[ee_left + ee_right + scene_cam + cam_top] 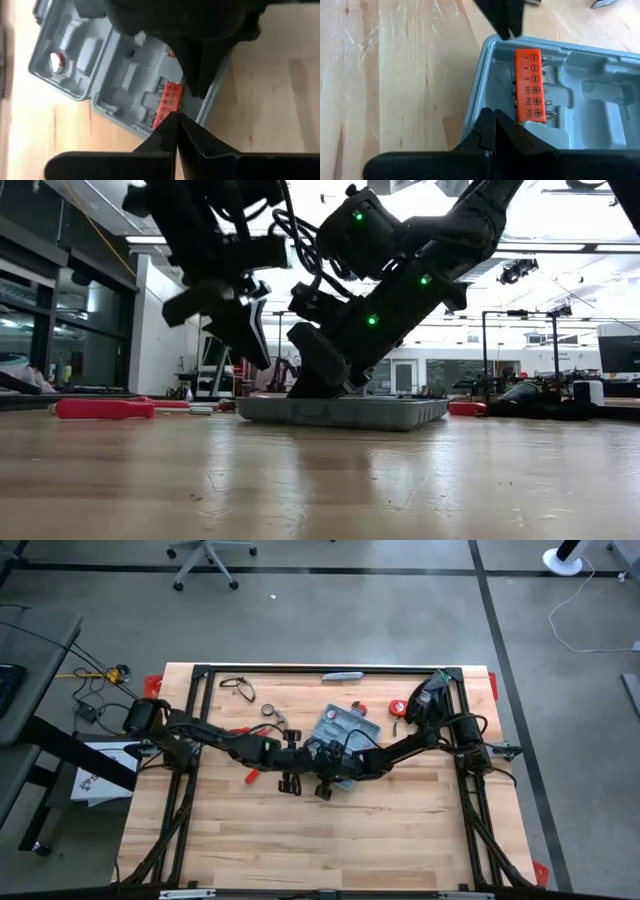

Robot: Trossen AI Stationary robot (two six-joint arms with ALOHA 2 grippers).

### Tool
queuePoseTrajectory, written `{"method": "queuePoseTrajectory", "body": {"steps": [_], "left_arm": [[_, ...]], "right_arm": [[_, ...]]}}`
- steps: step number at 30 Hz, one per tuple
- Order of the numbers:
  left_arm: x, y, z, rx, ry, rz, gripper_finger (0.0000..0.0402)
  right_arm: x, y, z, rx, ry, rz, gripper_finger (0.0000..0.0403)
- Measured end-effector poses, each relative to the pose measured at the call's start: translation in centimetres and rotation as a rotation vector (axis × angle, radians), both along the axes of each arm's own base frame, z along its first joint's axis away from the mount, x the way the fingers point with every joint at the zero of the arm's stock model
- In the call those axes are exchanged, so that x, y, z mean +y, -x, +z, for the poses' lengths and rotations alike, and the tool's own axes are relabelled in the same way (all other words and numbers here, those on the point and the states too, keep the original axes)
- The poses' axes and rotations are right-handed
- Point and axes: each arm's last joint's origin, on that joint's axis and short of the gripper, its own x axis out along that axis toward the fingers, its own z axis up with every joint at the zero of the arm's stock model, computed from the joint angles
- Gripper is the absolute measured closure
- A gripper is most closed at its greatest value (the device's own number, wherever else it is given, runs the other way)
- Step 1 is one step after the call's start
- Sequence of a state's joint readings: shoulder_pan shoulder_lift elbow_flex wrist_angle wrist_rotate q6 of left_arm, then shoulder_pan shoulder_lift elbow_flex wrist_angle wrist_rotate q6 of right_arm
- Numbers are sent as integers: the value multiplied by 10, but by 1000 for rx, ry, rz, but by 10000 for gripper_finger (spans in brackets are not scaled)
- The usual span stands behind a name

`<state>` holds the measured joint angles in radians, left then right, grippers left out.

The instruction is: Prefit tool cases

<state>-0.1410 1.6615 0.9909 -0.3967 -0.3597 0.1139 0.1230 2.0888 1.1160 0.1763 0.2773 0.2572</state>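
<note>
The blue-grey tool case point(348, 728) lies open and flat on the table's middle, moulded inside up, with an orange bit holder point(527, 85) in one end. My right gripper point(494, 116) is shut, with its tips down in the case by that holder. My left gripper point(173, 119) is shut too. It hangs above the case's left end point(250, 350), clear of it and the table. Its tips show in the right wrist view over the case's corner point(507, 25). My right gripper sets its shut fingertips point(318, 385) on the inside of the case, at the end wall point(490, 95) beside the orange bit holder. It comes slanting down from the table's right. The case rests flat on the table.
A red-handled tool point(100, 408) lies left of the case. A red tape measure point(400, 708) sits to its right and a slim grey-blue bar point(340, 675) at the far edge. Black eyeglasses point(238, 688) lie far left. The near half of the table point(320, 850) is bare wood.
</note>
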Motion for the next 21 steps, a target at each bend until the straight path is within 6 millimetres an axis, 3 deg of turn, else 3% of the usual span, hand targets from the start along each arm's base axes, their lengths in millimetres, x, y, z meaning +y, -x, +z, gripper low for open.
{"method": "queuePoseTrajectory", "body": {"steps": [8, 12, 17, 21], "left_arm": [[22, 14, -3, 117, -69, 175, 401], [30, 18, -17, 143, 62, 186, 402], [30, 24, -40, 48, 216, 168, 402], [25, 26, -48, -13, 282, 175, 402]], "right_arm": [[0, 1, 0, 8, -3, 0, 403], [0, 0, 0, 4, -10, 14, 403], [1, 0, 0, -1, -18, 23, 403], [1, 0, 0, 5, -29, 34, 403]]}}
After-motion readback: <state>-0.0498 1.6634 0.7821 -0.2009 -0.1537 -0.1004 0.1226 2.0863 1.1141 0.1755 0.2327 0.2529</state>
